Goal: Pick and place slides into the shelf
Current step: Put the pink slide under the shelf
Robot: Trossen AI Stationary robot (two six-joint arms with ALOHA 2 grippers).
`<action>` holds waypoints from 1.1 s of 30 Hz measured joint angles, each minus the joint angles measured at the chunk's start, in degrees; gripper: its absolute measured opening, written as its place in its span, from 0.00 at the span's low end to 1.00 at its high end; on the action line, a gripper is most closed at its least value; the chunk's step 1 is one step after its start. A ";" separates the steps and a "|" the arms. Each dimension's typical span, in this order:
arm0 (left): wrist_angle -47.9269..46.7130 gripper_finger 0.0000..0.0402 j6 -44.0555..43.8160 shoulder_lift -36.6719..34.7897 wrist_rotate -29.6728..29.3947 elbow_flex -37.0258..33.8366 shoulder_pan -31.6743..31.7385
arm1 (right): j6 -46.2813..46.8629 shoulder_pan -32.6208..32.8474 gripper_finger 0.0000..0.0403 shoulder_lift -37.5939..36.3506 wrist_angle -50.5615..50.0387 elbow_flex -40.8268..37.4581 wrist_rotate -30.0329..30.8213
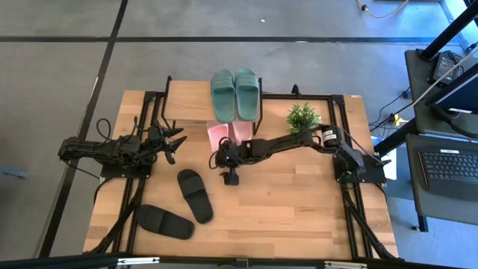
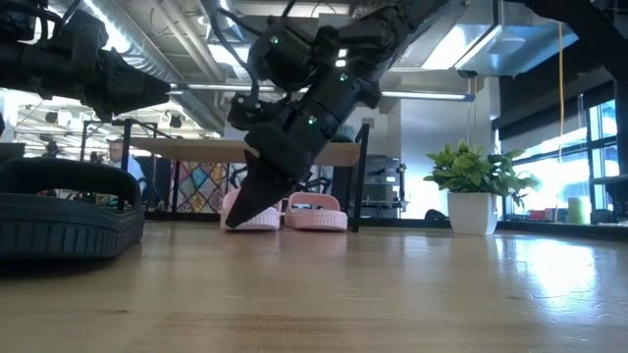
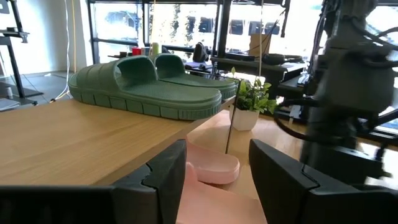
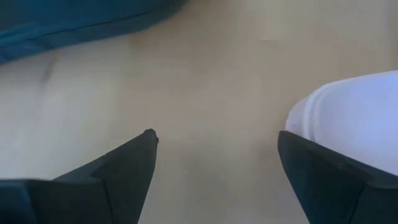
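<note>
With its fingers spread wide and nothing between them, the right tool (image 1: 228,178) hangs nose-down just above the tabletop (image 1: 299,209), close in front of the shelf (image 1: 187,101); its wrist view shows bare wood between the fingertips and a pale rounded edge, probably a pink slide, beside one finger. The pink pair (image 2: 285,212) sits on the lower tier under the top board, and the green pair (image 1: 235,93) rests on top, so I judge four of six placed. Left to do: two black slides, one (image 1: 195,195) lying just beside the right tool toward the near edge, the other (image 1: 164,221) farther off near the left front corner. For the next pick I would swing the right tool over the nearer black slide, line the fingers across its strap, and descend squarely so one finger slips under the strap rather than shoving the sole. The left tool (image 1: 173,142) waits beside the shelf's left end, partly open and empty; I would mind clearance between arms.
</note>
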 joint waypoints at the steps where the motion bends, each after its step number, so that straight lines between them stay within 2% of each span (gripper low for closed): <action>1: 0.00 0.42 0.00 0.00 0.00 0.02 0.00 | -0.25 -0.55 0.82 0.00 0.01 0.00 0.00; 9: 0.00 0.42 0.00 0.00 0.00 0.02 0.00 | -1.10 -3.62 0.82 2.09 3.20 0.11 -0.02; 16: 0.00 0.42 0.02 0.00 -0.02 0.02 0.00 | -1.40 -3.51 0.82 2.10 2.73 0.13 0.00; 21: 0.00 0.42 -0.09 0.00 -0.02 0.01 0.00 | -2.49 -2.06 0.82 -1.97 -2.36 0.13 0.25; 26: 0.00 0.42 -0.10 0.00 0.03 0.00 0.00 | -1.43 -0.04 0.82 -8.22 -14.69 0.11 0.47; 29: 0.00 0.42 -0.41 0.09 0.07 0.00 -0.09 | 0.24 1.68 0.82 -12.90 -20.73 -0.44 5.00; 33: -0.02 0.42 -0.22 2.22 0.30 0.02 -0.88 | 3.56 3.74 0.82 -20.36 -20.51 -8.27 13.38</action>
